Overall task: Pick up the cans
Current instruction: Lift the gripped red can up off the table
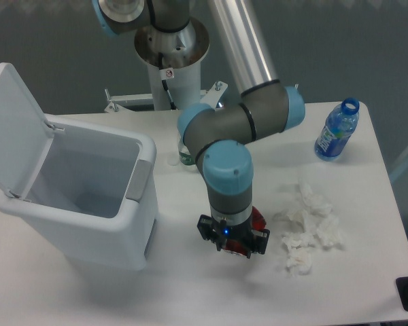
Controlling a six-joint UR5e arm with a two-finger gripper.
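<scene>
The white table (190, 285) carries a large white bin (81, 197) at the left, its lid flipped up and its mouth open. The arm (228, 129) reaches down over the middle of the table, and its gripper (232, 246) sits low at the near centre, directly over the red can (258, 217), of which some red shows between the gripper's fingers and at its right side. Whether the jaws are closed on the can or merely around it cannot be told, as the wrist and gripper body hide where they would meet it. To the right lie crumpled white tissues (306, 227), near the can but apart from it, and a blue plastic bottle (336, 130) stands at the far right. The can looks light, thin-walled and likely slick, so it would crush under hard pressure; a moderate hold across its middle seems safest.
</scene>
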